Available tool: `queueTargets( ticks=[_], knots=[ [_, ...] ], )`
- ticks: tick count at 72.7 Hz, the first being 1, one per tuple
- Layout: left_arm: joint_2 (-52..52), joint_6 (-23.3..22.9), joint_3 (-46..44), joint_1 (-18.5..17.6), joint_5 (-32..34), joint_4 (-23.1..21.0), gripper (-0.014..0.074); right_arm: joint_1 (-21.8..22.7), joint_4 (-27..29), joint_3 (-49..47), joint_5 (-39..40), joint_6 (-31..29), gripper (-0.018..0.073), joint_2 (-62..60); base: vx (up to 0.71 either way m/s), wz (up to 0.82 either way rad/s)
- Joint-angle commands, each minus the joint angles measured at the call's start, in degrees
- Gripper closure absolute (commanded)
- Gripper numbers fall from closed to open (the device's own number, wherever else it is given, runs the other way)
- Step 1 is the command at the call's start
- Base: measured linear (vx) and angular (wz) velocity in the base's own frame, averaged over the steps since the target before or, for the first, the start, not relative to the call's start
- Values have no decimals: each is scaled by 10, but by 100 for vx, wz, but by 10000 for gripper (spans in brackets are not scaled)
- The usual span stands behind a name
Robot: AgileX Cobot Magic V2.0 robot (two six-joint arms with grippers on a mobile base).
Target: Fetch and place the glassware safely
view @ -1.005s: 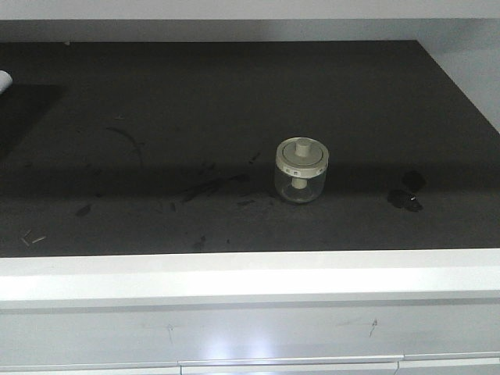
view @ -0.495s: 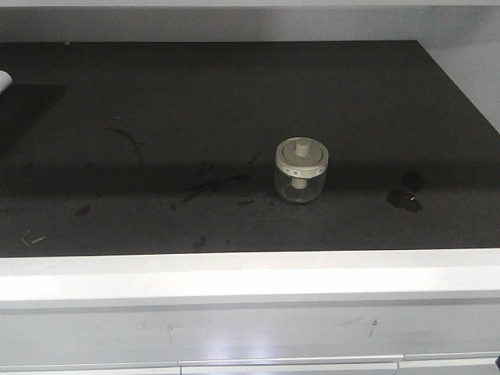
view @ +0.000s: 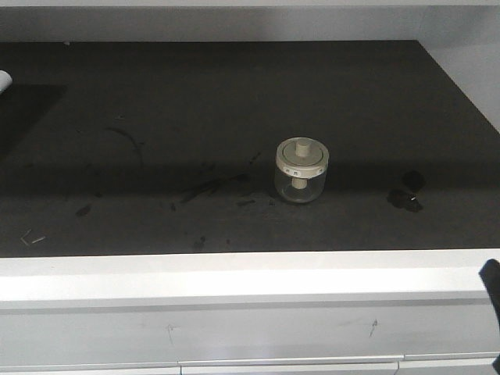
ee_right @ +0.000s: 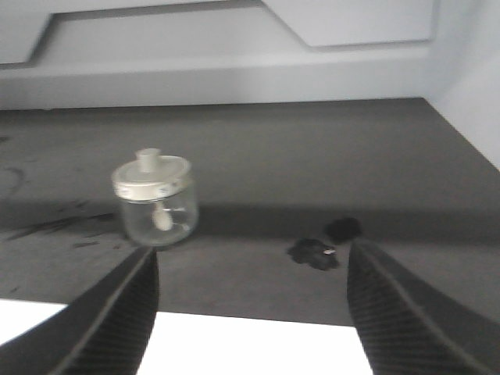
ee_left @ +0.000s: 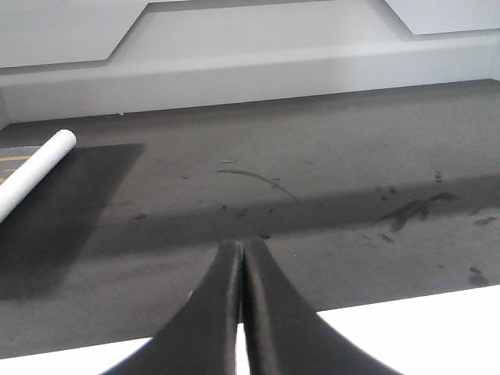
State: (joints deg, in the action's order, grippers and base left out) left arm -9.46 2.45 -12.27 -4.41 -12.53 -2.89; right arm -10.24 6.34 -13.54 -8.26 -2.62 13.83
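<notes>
The glass jar [view: 301, 170] with its cream-white knobbed lid stands upright on the dark shelf surface [view: 195, 117], right of centre. It also shows in the right wrist view [ee_right: 154, 199], ahead and to the left of my right gripper [ee_right: 251, 254]. That gripper is open wide and empty, over the white front ledge, short of the jar. A dark sliver of the right arm [view: 491, 283] shows at the lower right edge of the front view. My left gripper [ee_left: 241, 246] is shut and empty above the shelf's front edge, far left of the jar.
A white roll [ee_left: 35, 168] lies at the shelf's far left. A dark blotch [ee_right: 316, 251] with a small pale speck marks the surface right of the jar. The white ledge [view: 234, 273] runs along the front, with grey walls behind and at the right.
A dark part of the right arm has come into view at the lower right edge of the front view. The jar has not moved.
</notes>
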Motion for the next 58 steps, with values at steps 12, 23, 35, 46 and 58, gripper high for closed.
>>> queueTargets(
  ticks=[12, 23, 35, 46, 58],
  knots=[
    [-6, -2, -15, -5, 41, -2, 603, -83, -8, -82, 101, -45, 61, 135, 0, 0],
    [-6, -2, -15, -5, 41, -2, 603, -125, -10, -127, 220, -60, 61, 270, 0, 0],
    [-6, -2, -15, -5, 41, -2, 603, -162, -43, -197, 326, -60, 61, 445, 0, 0],
    [-6, -2, -15, -5, 41, -2, 603, -166, -43, -292, 347, -15, 61, 587, 0, 0],
    [-6, -2, -15, -5, 41, -2, 603, -166, -38, -372, 368, 30, 61, 696, 0, -1]
  ],
)
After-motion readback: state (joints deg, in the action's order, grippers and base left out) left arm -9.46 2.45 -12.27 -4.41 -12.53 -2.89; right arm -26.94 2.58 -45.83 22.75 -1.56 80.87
